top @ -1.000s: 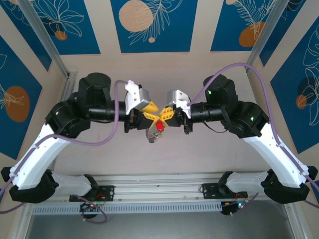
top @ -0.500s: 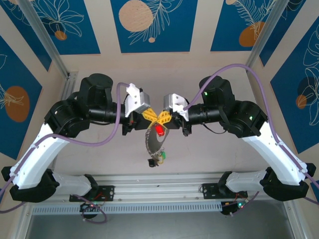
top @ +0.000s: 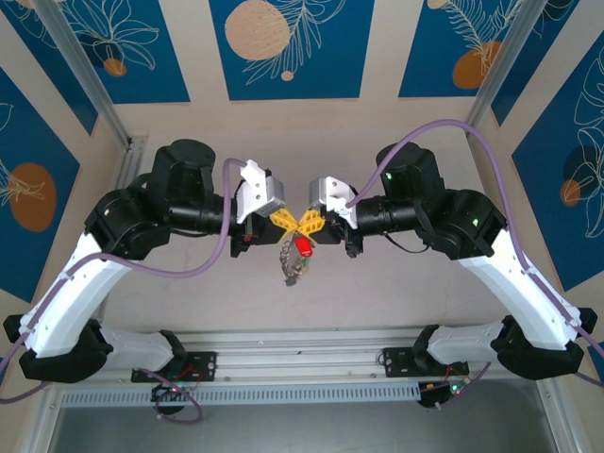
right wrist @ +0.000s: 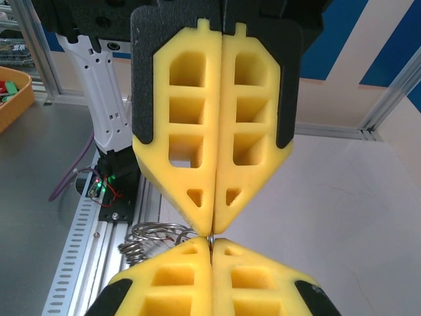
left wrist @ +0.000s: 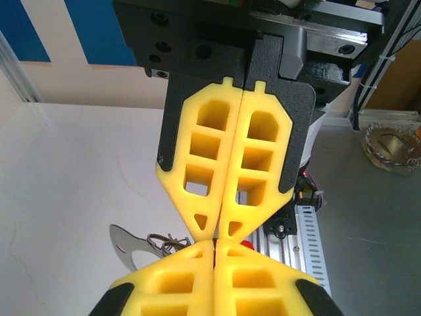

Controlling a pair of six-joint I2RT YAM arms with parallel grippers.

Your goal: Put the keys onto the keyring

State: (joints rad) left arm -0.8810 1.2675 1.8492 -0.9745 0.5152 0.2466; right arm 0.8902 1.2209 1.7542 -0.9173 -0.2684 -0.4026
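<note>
My two grippers meet tip to tip above the middle of the table, left gripper [top: 283, 222] and right gripper [top: 310, 225], both shut. A sliver of metal is pinched between the right gripper [right wrist: 210, 242] tips. A key with a red head [top: 303, 246] sticks out just below them. The keyring [top: 293, 267] hangs bunched under the tips with more keys on it. Its grey wire loops [right wrist: 153, 234] show beside my right fingers. The left gripper [left wrist: 215, 243] is closed at the ring's wire [left wrist: 164, 241], next to a flat silvery tag [left wrist: 123, 240]. The exact pinch points are hidden by the yellow pads.
The pale tabletop [top: 396, 283] lies under both arms. An aluminium rail [top: 302, 363] with the arm bases runs along the near edge. Purple cables [top: 203, 269] loop off both arms. A small metal dish [left wrist: 389, 146] sits off the table.
The left gripper has closed. Half a second ago the keyring dangled long with keys at its bottom; now it is drawn up into a short bunch under the tips.
</note>
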